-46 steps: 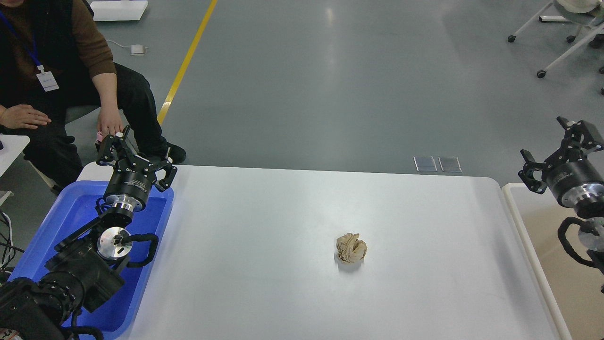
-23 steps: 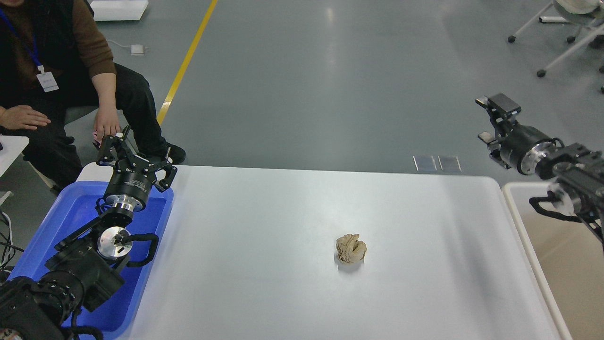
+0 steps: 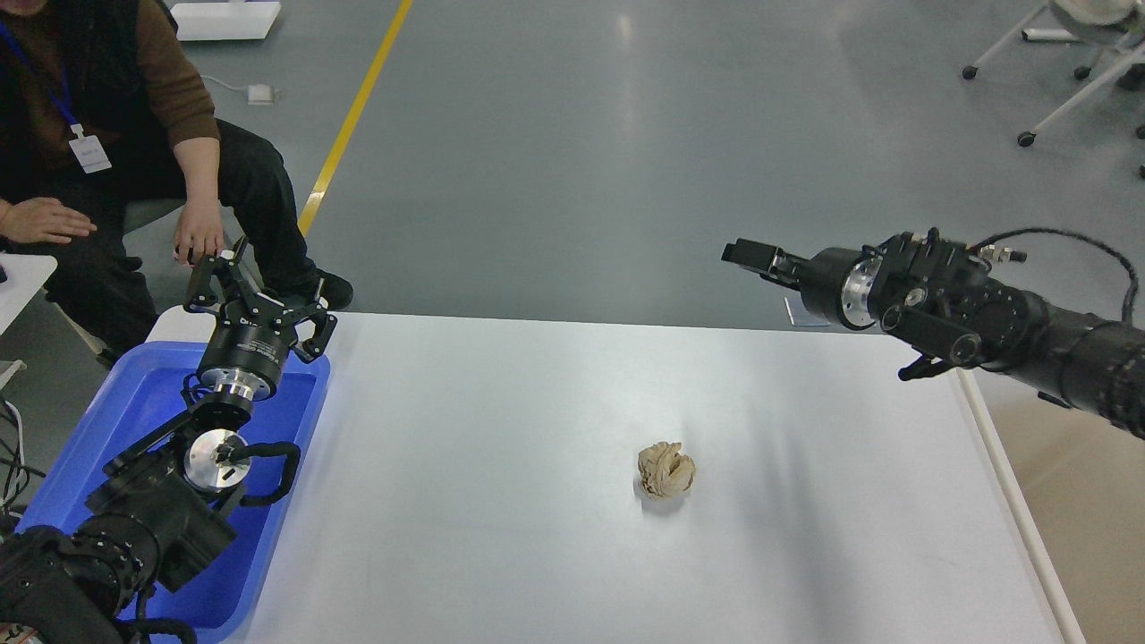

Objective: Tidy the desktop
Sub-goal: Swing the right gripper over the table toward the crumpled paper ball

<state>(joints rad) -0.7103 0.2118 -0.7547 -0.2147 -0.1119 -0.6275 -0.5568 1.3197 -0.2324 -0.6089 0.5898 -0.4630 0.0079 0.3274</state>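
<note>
The desktop is a wide glossy white tabletop. A crumpled tan paper ball lies on it, right of the middle. My left gripper is open and empty, held above the far end of the blue tray at the table's left. My right gripper reaches in from the right above the table's far edge, pointing left, well behind and above the paper ball. It is seen side-on, so its fingers cannot be told apart. It holds nothing that I can see.
A blue plastic tray sits at the left edge under my left arm. A cream-white rimmed bin adjoins the table's right side. A seated person is at the far left, one hand close to my left gripper.
My right arm has swung from above the bin leftward and forward over the table's far right corner. The left arm and paper ball have not moved.
</note>
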